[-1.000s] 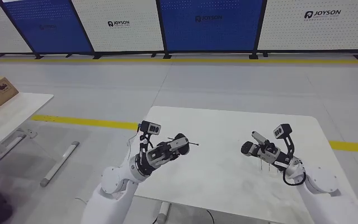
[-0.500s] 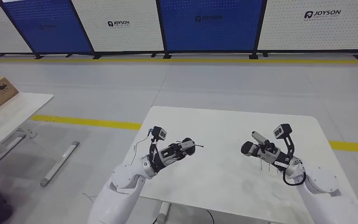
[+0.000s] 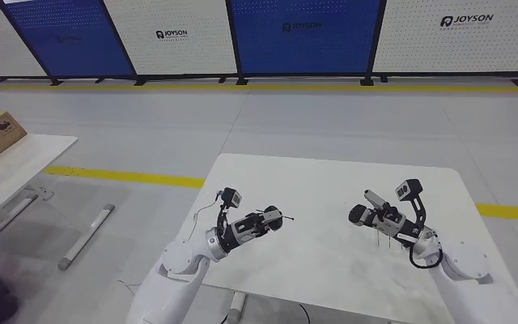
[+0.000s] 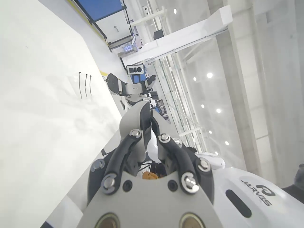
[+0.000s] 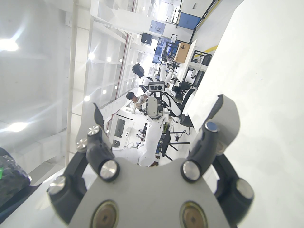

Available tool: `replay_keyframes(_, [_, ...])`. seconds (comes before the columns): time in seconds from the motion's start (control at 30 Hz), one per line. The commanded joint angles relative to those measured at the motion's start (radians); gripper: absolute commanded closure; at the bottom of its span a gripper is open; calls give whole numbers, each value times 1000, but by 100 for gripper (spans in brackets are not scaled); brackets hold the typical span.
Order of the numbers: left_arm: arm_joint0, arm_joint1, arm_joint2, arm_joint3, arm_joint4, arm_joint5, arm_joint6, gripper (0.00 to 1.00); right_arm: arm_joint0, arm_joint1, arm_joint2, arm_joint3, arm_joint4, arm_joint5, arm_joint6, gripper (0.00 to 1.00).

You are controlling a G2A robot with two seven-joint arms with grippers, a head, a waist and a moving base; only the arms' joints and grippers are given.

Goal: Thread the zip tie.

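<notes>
My left gripper (image 3: 273,216) hovers over the white table's (image 3: 324,182) left part, shut on a thin black zip tie (image 3: 286,216) whose end pokes out towards the table's middle. In the left wrist view its fingers (image 4: 145,116) press together. Three more black zip ties (image 4: 85,84) lie side by side on the table near the right arm. My right gripper (image 3: 361,215) hangs above the table's right part; its wrist view shows the gripper (image 5: 158,110) open with nothing between the fingers. The two grippers face each other across a wide gap.
The table's near edge (image 3: 307,301) runs just below both arms. A second white table (image 3: 32,158) with a cardboard box (image 3: 10,130) stands at the far left. Blue and white panels (image 3: 303,36) line the back of the floor.
My left arm has moved right, towards the table's middle, carrying the zip tie, and turned a little. The right arm has stayed still.
</notes>
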Motion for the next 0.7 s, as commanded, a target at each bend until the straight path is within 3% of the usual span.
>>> replay_keyframes(0.0, [-1,0,4,1,5,9,4,100,0,0,0,0,0,0,0,0])
replay_keyframes(0.1, [-16,3,27,19,63,45,24,100,0,0,0,0,0,0,0,0])
replay_keyframes(0.17, [-34,4,42,54,97,64,40,100,0,0,0,0,0,0,0,0])
replay_keyframes(0.33, [-63,5,70,121,160,59,109,100,0,0,0,0,0,0,0,0])
replay_keyframes(0.5, [-83,7,89,167,151,65,117,100,0,0,0,0,0,0,0,0])
replay_keyframes(0.57, [-86,8,91,166,139,59,111,100,0,0,0,0,0,0,0,0])
replay_keyframes(0.67, [-75,13,80,126,112,30,92,100,0,0,0,0,0,0,0,0])
